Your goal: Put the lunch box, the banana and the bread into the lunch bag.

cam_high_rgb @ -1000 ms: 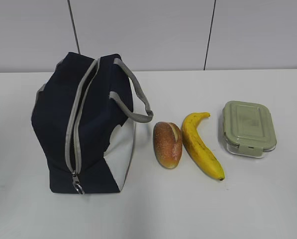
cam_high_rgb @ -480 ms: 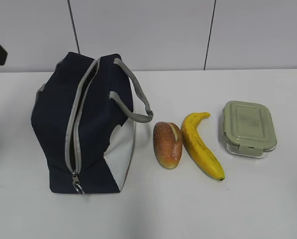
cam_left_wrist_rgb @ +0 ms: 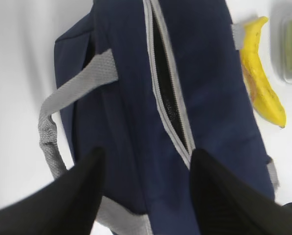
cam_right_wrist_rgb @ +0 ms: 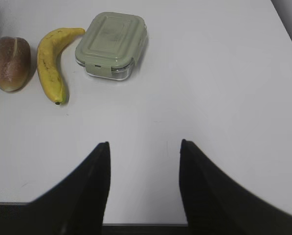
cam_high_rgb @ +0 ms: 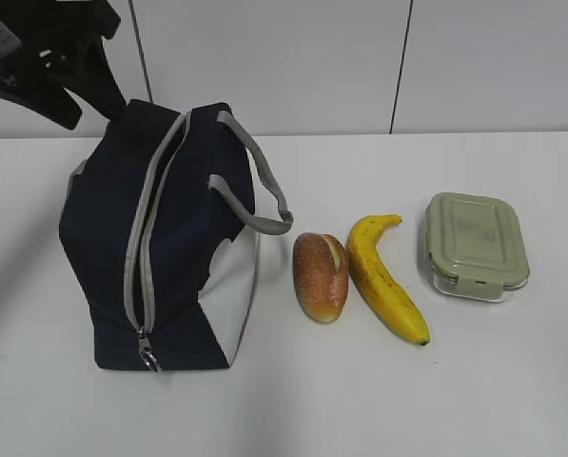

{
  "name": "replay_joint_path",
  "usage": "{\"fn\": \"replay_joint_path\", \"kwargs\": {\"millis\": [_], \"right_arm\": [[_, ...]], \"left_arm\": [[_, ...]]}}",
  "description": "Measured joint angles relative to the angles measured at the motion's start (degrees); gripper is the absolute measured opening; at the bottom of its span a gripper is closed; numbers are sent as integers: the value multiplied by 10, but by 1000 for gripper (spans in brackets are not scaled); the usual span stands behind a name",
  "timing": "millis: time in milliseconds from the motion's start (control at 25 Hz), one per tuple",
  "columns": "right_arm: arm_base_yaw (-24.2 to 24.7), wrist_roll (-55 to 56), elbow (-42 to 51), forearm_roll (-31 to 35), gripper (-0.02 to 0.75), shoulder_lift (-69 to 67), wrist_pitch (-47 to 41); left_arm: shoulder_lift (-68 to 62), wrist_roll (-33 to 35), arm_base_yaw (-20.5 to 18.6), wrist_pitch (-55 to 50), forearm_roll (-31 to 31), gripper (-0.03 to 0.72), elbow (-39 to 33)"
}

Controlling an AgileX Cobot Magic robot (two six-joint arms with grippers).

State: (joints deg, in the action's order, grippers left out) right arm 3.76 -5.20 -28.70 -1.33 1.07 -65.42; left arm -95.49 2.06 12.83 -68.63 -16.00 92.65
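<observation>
The navy lunch bag (cam_high_rgb: 160, 238) stands at the left of the table, its grey zipper partly open along the top (cam_left_wrist_rgb: 168, 93). The bread (cam_high_rgb: 321, 274), the banana (cam_high_rgb: 383, 276) and the green-lidded lunch box (cam_high_rgb: 476, 245) lie in a row to its right. My left gripper (cam_high_rgb: 88, 95) is open, above the bag's far top-left corner; in the left wrist view (cam_left_wrist_rgb: 148, 154) it hovers over the bag's top. My right gripper (cam_right_wrist_rgb: 144, 144) is open and empty over bare table, near the front edge, with the bread (cam_right_wrist_rgb: 10, 62), banana (cam_right_wrist_rgb: 53, 63) and lunch box (cam_right_wrist_rgb: 111, 45) ahead of it.
The white table (cam_high_rgb: 493, 381) meets a white panelled wall at the back. One of the bag's two grey handles (cam_high_rgb: 255, 186) hangs to its right side, towards the bread.
My left arm has come in from the upper left and now reaches over the bag's far top corner. The bag, bread, banana and lunch box have not moved.
</observation>
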Motion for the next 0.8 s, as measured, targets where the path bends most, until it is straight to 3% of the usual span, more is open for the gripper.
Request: {"fn": "replay_joint_path", "kwargs": {"millis": [520,800], "right_arm": [[0,0,0,0,344,0,0],[0,0,0,0,344,0,0]], "left_arm": [[-84,0,0,-9,-17,370,11],[-84,0,0,-7,-14,22,11]]}}
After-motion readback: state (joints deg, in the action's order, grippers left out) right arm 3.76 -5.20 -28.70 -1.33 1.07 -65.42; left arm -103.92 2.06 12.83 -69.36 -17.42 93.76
